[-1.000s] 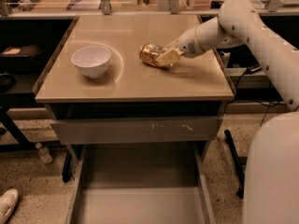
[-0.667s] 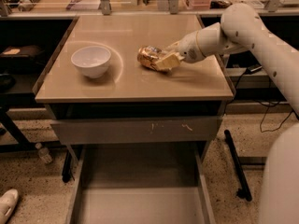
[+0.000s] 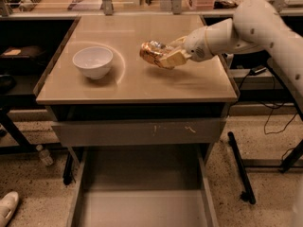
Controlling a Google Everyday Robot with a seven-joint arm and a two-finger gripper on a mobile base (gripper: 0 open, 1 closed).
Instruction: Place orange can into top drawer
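Currently: gripper, upper centre of frame, clamped on orange can; the can's long axis juts leftward from the claw, over the tabletop. Top drawer stands open at bottom centre, well below the can.

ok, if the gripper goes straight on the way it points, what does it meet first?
Probably the white bowl. The gripper, fingers shut on the orange can above the tabletop, points toward it, can leading. Height is unclear; it might pass over the rim.
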